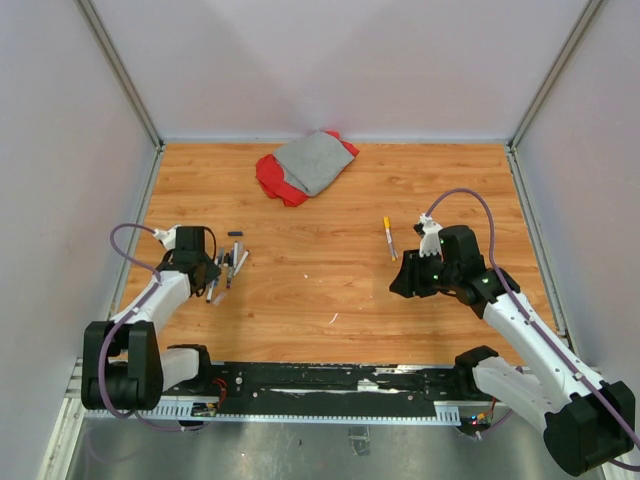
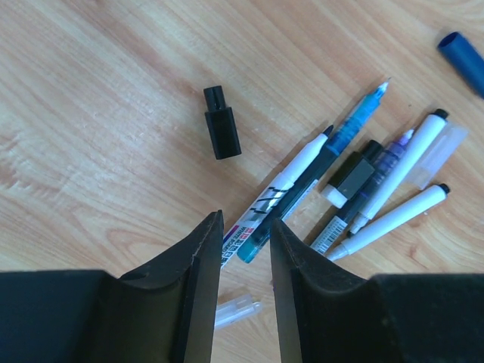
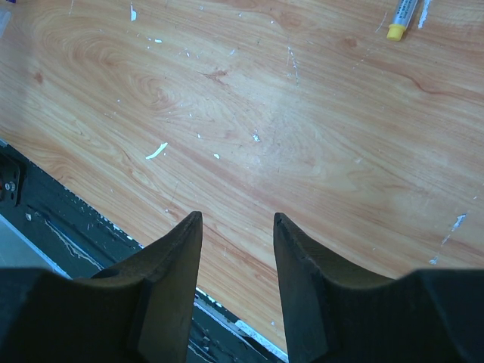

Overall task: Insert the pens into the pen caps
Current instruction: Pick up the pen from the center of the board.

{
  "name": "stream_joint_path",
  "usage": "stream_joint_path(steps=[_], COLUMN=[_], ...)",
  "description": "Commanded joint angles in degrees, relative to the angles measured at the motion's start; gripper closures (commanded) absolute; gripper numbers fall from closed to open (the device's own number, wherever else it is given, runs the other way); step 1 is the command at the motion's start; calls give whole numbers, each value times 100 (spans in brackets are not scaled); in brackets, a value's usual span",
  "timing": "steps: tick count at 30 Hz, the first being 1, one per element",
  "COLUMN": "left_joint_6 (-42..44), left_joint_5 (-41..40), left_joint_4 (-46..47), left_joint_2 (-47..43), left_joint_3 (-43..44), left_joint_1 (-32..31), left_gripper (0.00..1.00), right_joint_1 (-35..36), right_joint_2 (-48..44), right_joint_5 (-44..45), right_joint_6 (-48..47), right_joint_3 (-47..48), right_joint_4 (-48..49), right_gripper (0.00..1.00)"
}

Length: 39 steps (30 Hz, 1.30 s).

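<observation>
The pens (image 2: 302, 162) lie bunched and crossing, with little room between them. Beside the pens, one black cap (image 2: 221, 132) lies apart on bare bench (image 2: 91, 113).

Bright, even, diffuse light; shadows faint, soft. The pens (image 2: 302, 162) sharp in left wrist view; top view pale, detail coarse

This looks like a robotics lab cell: a wood-grain table (image 1: 320, 270) boxed in on three sides by plain pale panels (image 1: 330, 60) on aluminium posts (image 1: 118, 68), a left arm (image 1: 160, 295) and right arm (image 1: 520, 320) bolted to a black rail (image 1: 330, 378) at the near edge, purple cables (image 1: 462, 191) looping off them.
</observation>
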Motion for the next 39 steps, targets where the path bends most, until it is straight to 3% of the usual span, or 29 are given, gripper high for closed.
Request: stream_joint_path(steps=[1,17,39], left_joint_6=[114,194,495], left_joint_5=[-4,28,315], left_joint_4=[-66,-116,166], left_joint_2=[237,709,984], left_joint_3=[89,265,427], left_joint_1=[77,81,81], left_gripper=[64,65,85], right_joint_1=[45,45,45], right_joint_2=[-34,-139,-150], right_joint_5=[-84,-58,-15], right_joint_6=[43,21,-4], right_joint_3=[-85,-91,-142], right_joint_4=[96,44,40], right_gripper=[57,56,55])
